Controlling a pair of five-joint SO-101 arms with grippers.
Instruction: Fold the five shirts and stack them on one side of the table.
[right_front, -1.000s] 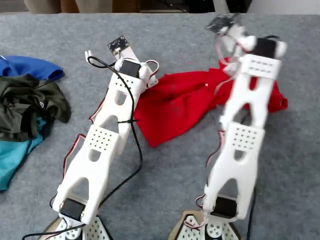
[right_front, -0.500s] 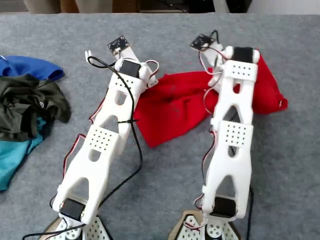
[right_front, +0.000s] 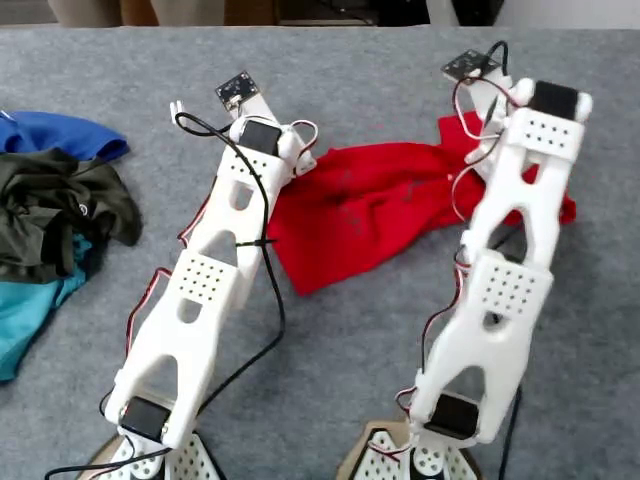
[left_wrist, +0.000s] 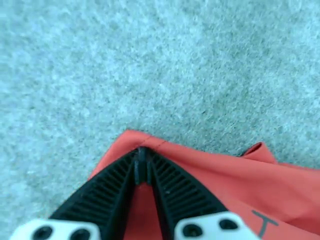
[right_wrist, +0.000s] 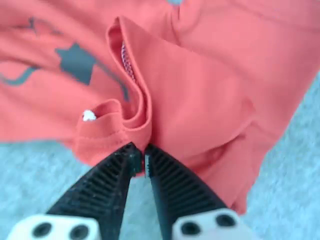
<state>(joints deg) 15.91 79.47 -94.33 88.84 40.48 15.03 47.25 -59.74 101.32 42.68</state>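
Left pincer (left_wrist: 142, 167) clamps red shirt (left_wrist: 220, 172) corner; right pincer (right_wrist: 139, 156) clamps fold.

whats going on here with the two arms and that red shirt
Two robot arms are working on a red shirt that lies crumpled on the grey table. The left hand is shut on one corner of it, and the right hand pinches a fold at the other end. A blue shirt, a dark green shirt and a teal shirt sit in an unfolded heap off to the left. Nothing is folded yet.
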